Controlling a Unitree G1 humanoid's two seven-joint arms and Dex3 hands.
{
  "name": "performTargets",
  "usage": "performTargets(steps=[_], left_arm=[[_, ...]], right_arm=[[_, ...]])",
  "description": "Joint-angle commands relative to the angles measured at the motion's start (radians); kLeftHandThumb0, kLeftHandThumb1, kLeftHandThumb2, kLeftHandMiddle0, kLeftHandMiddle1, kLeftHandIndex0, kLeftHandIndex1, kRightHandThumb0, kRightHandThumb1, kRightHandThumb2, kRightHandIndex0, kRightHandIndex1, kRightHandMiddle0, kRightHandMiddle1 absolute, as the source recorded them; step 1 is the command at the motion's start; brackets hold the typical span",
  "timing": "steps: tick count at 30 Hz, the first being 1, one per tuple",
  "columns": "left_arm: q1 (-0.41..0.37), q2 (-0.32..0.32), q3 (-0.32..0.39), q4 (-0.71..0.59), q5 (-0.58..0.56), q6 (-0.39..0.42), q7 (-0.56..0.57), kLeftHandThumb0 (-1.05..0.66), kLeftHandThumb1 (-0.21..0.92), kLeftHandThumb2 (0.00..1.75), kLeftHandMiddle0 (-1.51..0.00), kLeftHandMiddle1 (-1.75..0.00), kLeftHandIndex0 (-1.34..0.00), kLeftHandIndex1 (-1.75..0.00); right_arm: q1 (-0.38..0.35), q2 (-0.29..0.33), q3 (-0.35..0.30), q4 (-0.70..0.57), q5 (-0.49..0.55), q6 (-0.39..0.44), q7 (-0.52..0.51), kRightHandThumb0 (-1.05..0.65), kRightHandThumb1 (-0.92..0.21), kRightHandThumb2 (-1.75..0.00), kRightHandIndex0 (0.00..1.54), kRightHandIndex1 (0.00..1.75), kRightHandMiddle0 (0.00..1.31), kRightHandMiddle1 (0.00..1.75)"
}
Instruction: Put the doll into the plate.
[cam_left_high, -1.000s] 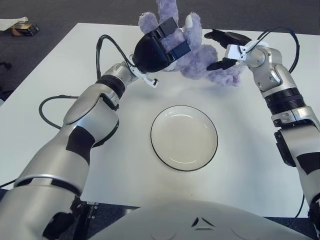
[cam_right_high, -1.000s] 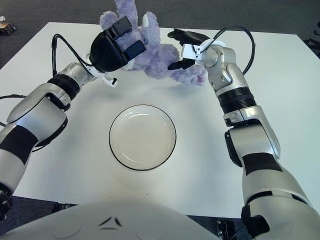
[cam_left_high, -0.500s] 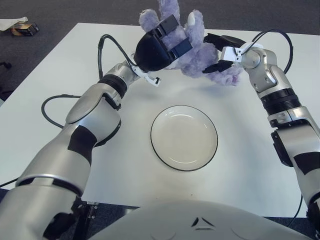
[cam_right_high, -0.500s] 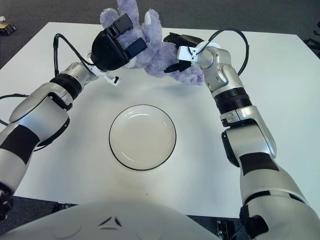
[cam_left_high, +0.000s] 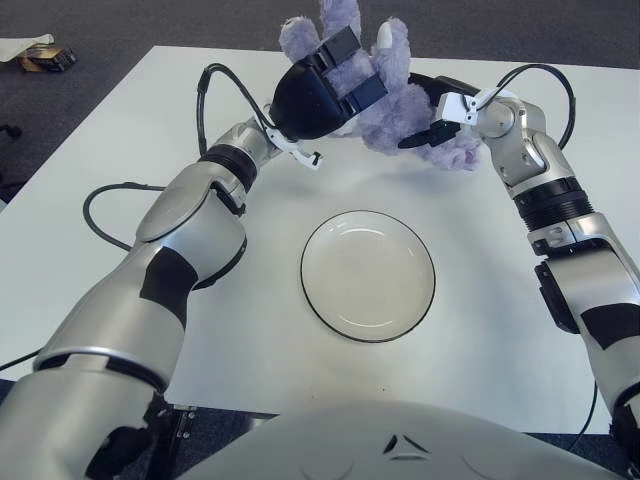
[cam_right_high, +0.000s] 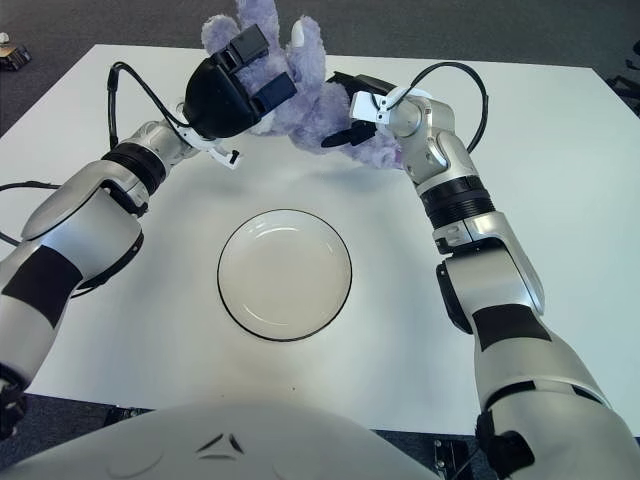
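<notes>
Doll (cam_left_high: 400, 95), purple and plush, sat at the table's twelve o'clock, left hand (cam_left_high: 325, 85) clamped on it, right hand (cam_left_high: 432, 110) open at its side. Uneven squeeze could've tipped it short of the plate (cam_left_high: 368, 275).

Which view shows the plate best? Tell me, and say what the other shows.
The right eye view: the plate sits whole and nearer the picture's middle, clear of both arms. The left eye view shows the same whole, empty plate, shifted toward the right, with the left forearm bulking beside it.
</notes>
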Motion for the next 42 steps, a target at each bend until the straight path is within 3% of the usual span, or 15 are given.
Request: performTargets(steps=[1,7,10,16,18,20,24,26,28,30,33,42], left_arm=[[-0.048,-0.004,-0.008,0.002,-0.022,0.014,-0.004,0.0,-0.06,1.73,-0.89,-1.74,-0.67,-1.73],[-0.051,-0.005,-0.016,0.005,-0.037,0.015,-0.016,-0.01,-0.07,1.75,-0.9,-1.75,-0.69,-1.71],[-0.052,-0.006,-0.017,0.006,-0.043,0.018,-0.025,-0.01,-0.07,1.75,-0.9,-1.75,-0.69,-1.71],[-0.053,-0.008,-0.02,0.007,-0.049,0.028,-0.038,-0.01,-0.07,1.75,-0.9,-1.75,-0.69,-1.71],[-0.054,-0.009,-0.021,0.007,-0.051,0.032,-0.038,-0.01,-0.07,1.75,-0.9,-1.75,-0.69,-1.71],[-0.055,-0.01,-0.021,0.007,-0.055,0.031,-0.037,-0.01,-0.07,1.75,-0.9,-1.75,-0.69,-1.71],[-0.056,-0.011,-0.022,0.007,-0.063,0.028,-0.039,-0.01,-0.07,1.75,-0.9,-1.75,-0.68,-1.72],[-0.056,-0.011,-0.023,0.006,-0.066,0.026,-0.04,0.0,-0.06,1.75,-0.89,-1.75,-0.68,-1.73],[-0.057,-0.011,-0.024,0.006,-0.069,0.025,-0.041,0.0,-0.06,1.75,-0.89,-1.75,-0.67,-1.74],[-0.057,-0.011,-0.025,0.006,-0.071,0.022,-0.04,0.0,-0.06,1.75,-0.89,-1.75,-0.67,-1.74],[-0.056,-0.01,-0.026,0.006,-0.073,0.017,-0.038,0.0,-0.06,1.75,-0.89,-1.75,-0.66,-1.74],[-0.05,-0.013,-0.012,0.004,-0.098,-0.004,-0.059,0.0,-0.06,1.75,-0.89,-1.75,-0.67,-1.74]], right_arm=[[0.005,0.012,-0.005,0.011,0.023,-0.004,0.008,-1.05,-0.85,-0.24,0.03,0.82,0.0,0.55],[0.015,0.022,-0.017,0.011,0.053,-0.016,0.001,-0.98,-0.81,-0.25,0.09,0.96,0.0,0.69],[0.021,0.029,-0.026,0.007,0.067,-0.019,-0.013,-0.89,-0.7,-0.44,0.13,0.98,0.0,0.77],[0.033,0.04,-0.033,0.004,0.069,-0.03,-0.064,-0.59,-0.39,-0.94,0.4,1.25,0.0,1.42],[0.036,0.041,-0.031,0.007,0.062,-0.045,-0.087,-0.1,-0.44,-0.93,0.52,1.36,0.03,1.55],[0.037,0.038,-0.026,0.011,0.053,-0.062,-0.107,0.16,-0.41,-0.98,0.61,1.42,0.09,1.65],[0.038,0.035,-0.017,0.021,0.034,-0.087,-0.146,0.04,-0.3,-1.17,0.79,1.31,0.36,1.72],[0.036,0.038,-0.018,0.031,0.031,-0.097,-0.168,0.01,-0.18,-1.3,0.9,1.23,0.53,1.74],[0.035,0.042,-0.021,0.04,0.034,-0.102,-0.181,0.01,-0.1,-1.38,0.95,1.21,0.62,1.74],[0.036,0.048,-0.032,0.05,0.052,-0.105,-0.186,0.0,-0.06,-1.43,0.98,1.19,0.66,1.74],[0.043,0.06,-0.057,0.069,0.089,-0.117,-0.197,0.0,0.03,-1.57,0.99,1.35,0.69,1.75],[0.056,0.079,-0.091,0.091,0.129,-0.134,-0.225,0.0,0.06,-1.68,0.95,1.56,0.68,1.75]])
